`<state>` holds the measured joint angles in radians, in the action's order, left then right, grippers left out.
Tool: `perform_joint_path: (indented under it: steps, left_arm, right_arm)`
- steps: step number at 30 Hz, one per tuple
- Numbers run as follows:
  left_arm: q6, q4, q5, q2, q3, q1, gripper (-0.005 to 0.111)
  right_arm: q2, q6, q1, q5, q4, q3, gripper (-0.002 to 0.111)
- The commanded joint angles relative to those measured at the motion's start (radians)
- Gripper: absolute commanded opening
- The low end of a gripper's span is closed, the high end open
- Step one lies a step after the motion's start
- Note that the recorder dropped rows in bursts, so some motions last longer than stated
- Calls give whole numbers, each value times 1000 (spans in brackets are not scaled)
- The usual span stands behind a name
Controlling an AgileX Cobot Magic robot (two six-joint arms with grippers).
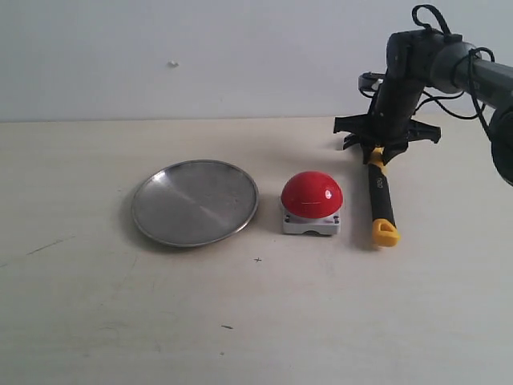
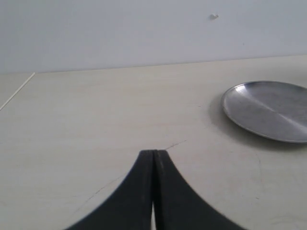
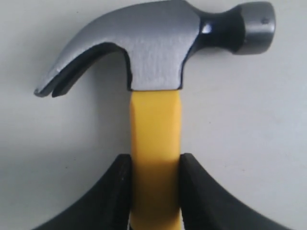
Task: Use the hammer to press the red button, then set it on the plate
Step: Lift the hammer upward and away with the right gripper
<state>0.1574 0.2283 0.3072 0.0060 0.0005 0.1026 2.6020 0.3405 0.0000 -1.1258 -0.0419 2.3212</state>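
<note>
On my pale table point(image 1: 96, 321) I've got the plate point(image 1: 195, 202) left, the red button point(image 1: 312, 195) middle, the hammer point(image 1: 382, 200) lying right.

place: lab test bench | evidence: pale tabletop point(image 1: 80, 321), blank wall point(image 1: 240, 48), robot arm point(image 1: 417, 68)

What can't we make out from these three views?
Exterior view: hammer head hidden behind the right claw; left claw out of frame.
Right wrist view: lower handle cut off by frame edge.
Left wrist view: plate clipped by frame edge; red button out of frame.
</note>
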Motion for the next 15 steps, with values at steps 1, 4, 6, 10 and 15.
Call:
perform_joint_path:
  steps: [1,4,6,10,15]
  left_arm:
    - [3,-4,-3,-6,0,-2,0]
    - [3,-4,-3,-6,0,-2,0]
    - [3,-4,-3,-6,0,-2,0]
    - [3,-4,-3,-6,0,-2,0]
    - [3,-4,-3,-6,0,-2,0]
  right_arm:
    - [-90,3,12,26,-28,10,0]
    - [-140,1,12,8,-31,10,0]
    - [-181,1,12,-14,-57,10,0]
    - [-263,-6,12,-85,-93,10,0]
    - [-375,-15,12,-95,-135,2,0]
